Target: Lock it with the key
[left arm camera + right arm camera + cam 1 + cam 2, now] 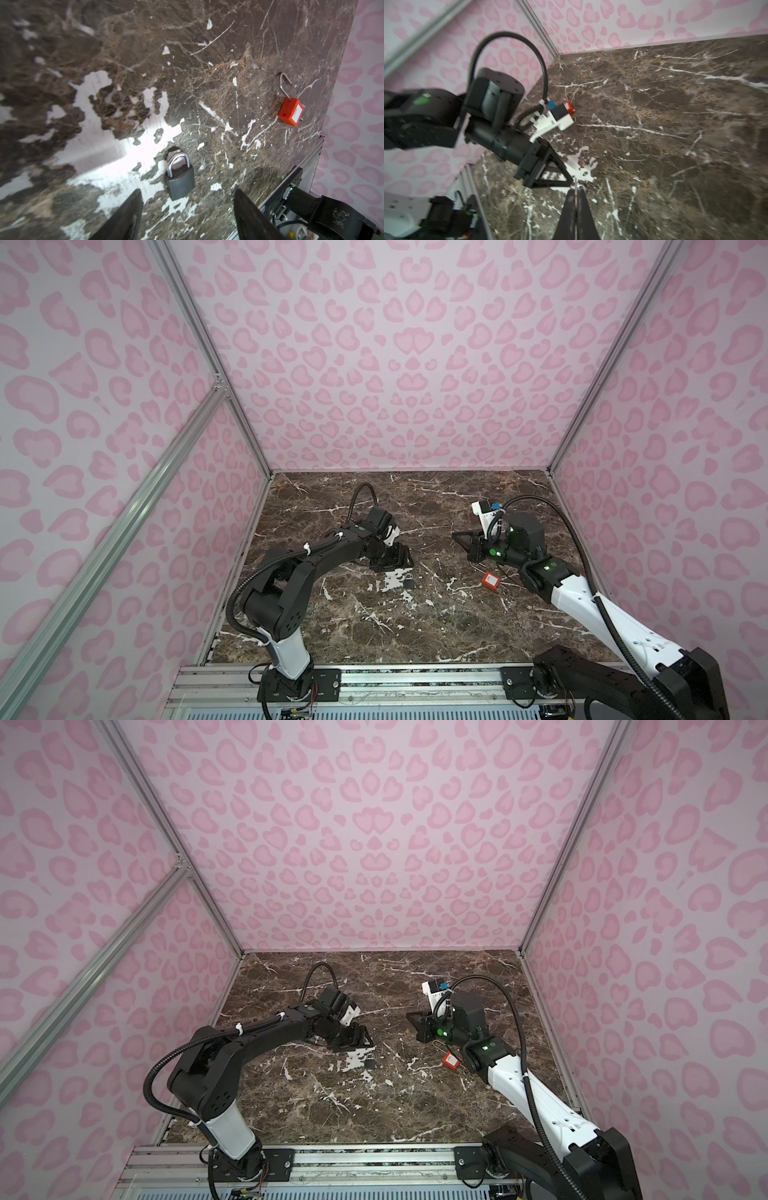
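A dark grey padlock (pixel 180 178) with its shackle closed lies flat on the marble table (pixel 415 626), seen in both top views (pixel 409 581) (pixel 369 1060). My left gripper (pixel 187 194) (pixel 401 559) hovers open just behind it, holding nothing. A red padlock (pixel 291 112) (pixel 490 581) (pixel 452 1060) lies to the right with its shackle swung open. My right gripper (pixel 576 190) (pixel 456 536) is raised over mid-table and shut on the key (pixel 577 185), a thin silvery strip poking out between the fingers.
Pink patterned walls (pixel 415 364) enclose the table on three sides. A metal rail (pixel 374 684) with both arm bases runs along the front edge. The right forearm (pixel 582 597) passes just right of the red padlock.
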Action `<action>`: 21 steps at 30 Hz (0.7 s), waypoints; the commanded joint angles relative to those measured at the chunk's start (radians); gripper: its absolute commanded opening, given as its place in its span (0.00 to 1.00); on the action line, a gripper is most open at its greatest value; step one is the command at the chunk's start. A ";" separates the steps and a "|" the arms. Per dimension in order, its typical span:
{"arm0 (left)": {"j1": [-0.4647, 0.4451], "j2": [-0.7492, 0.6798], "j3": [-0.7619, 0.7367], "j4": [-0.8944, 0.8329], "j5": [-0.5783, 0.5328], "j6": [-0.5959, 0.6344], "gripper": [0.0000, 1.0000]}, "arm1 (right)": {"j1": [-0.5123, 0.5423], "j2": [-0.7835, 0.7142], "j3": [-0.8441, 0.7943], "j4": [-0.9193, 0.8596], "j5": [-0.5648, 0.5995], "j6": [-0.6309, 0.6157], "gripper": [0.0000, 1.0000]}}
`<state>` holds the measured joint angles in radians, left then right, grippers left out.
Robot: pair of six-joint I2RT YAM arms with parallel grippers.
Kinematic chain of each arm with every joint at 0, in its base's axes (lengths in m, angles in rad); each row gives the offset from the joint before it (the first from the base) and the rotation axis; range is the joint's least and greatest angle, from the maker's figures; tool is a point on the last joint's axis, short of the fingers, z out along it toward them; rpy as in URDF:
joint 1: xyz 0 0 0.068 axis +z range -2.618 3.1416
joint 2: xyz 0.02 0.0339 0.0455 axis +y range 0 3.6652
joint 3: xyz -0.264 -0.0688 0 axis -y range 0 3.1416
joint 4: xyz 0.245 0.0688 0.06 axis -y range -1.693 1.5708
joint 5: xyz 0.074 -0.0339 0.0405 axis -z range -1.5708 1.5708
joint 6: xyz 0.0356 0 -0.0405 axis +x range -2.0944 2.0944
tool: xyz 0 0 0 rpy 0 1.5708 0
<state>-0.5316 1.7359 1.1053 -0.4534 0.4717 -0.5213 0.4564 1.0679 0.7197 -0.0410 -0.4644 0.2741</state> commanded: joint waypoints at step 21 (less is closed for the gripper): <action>0.231 -0.261 -0.206 0.039 0.096 0.040 0.71 | 0.585 0.035 -0.358 0.354 0.719 -0.950 0.00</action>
<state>-0.3058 1.4883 0.8978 -0.4328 0.5419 -0.4999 1.0344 1.0649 0.3470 0.2588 0.2352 -0.6338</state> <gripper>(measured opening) 0.712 0.049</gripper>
